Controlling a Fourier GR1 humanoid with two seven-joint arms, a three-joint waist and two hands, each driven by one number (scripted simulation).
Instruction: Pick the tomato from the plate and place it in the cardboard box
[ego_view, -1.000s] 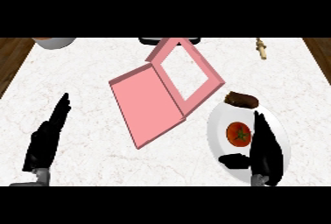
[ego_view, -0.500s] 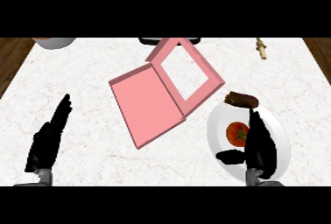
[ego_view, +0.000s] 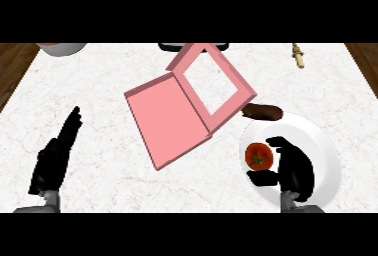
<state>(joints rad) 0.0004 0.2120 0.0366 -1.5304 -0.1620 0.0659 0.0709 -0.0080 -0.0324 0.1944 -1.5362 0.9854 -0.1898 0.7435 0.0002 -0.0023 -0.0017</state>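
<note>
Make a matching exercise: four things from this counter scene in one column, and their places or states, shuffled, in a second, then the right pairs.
Things:
1. tomato
2. box
3. left hand
4. brown item

Places or states:
A. lies open and pink, lid flipped back
B. sits on the white plate, just left of the right hand
C. rests at the plate's upper rim
D. rests open near the view's left edge, holding nothing

Pairs: 1-B, 2-A, 3-D, 4-C
</note>
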